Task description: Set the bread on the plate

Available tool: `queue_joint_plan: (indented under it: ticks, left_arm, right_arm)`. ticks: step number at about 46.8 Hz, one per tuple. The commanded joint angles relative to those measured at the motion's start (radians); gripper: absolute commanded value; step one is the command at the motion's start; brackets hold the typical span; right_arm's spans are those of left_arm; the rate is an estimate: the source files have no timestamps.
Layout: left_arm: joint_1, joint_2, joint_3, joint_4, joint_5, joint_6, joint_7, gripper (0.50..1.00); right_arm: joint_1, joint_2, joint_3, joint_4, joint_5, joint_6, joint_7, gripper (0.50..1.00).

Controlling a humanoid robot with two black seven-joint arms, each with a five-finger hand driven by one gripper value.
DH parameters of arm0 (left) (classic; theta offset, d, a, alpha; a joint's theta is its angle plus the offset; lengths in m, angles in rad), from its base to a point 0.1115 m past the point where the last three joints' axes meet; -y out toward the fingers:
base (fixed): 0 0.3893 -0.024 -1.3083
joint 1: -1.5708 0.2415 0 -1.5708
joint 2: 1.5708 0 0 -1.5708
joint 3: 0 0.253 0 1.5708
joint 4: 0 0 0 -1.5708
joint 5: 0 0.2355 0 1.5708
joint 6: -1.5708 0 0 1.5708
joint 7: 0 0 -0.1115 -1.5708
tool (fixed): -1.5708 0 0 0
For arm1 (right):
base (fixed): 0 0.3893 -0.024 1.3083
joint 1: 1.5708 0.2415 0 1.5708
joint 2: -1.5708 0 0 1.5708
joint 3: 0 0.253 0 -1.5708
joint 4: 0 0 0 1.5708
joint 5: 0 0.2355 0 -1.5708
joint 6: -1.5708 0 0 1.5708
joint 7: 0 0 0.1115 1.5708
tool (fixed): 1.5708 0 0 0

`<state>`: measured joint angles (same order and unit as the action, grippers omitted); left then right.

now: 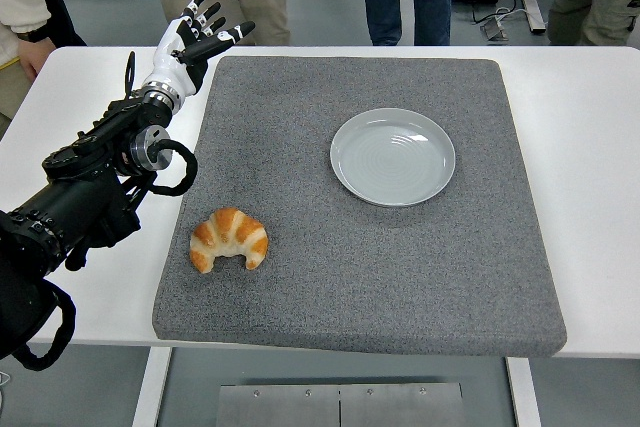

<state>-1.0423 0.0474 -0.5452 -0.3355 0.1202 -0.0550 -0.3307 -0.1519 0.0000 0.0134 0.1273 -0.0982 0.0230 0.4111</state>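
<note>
the golden curved croissant lies near the grey felt mat's front-left corner, well apart from the pale round plate. the left robot hand, fingers spread and empty, hovers far behind it.

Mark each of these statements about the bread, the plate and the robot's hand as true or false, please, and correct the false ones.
1. The croissant lies on the plate. False: it lies on the grey mat, apart from the plate, toward the mat's near left corner.
2. The plate holds nothing. True.
3. The left hand grasps the croissant. False: its fingers are spread and hold nothing, up by the mat's far left corner.
4. The right arm is out of view. True.
5. People stand beyond the table's far edge. True: their legs show at the picture's top.
</note>
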Motion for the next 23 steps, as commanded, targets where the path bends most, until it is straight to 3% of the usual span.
queue_joint_plan:
  ticks: [1, 15, 23]
  left_arm:
    - [0.001, 0.0, -0.001, 0.0, -0.002, 0.007, -0.014, 0.98]
    - [-0.001, 0.031, -0.009, -0.036, -0.002, 0.009, 0.001, 0.98]
    - [0.019, 0.091, 0.002, -0.174, -0.001, 0.053, 0.004, 0.98]
  right_arm:
    - [0.0, 0.0, 0.0, 0.0, 0.0, 0.0, 0.0, 1.0]
    - [0.0, 0.0, 0.0, 0.0, 0.0, 0.0, 0.0, 1.0]
    - [0.0, 0.0, 0.0, 0.0, 0.0, 0.0, 0.0, 1.0]
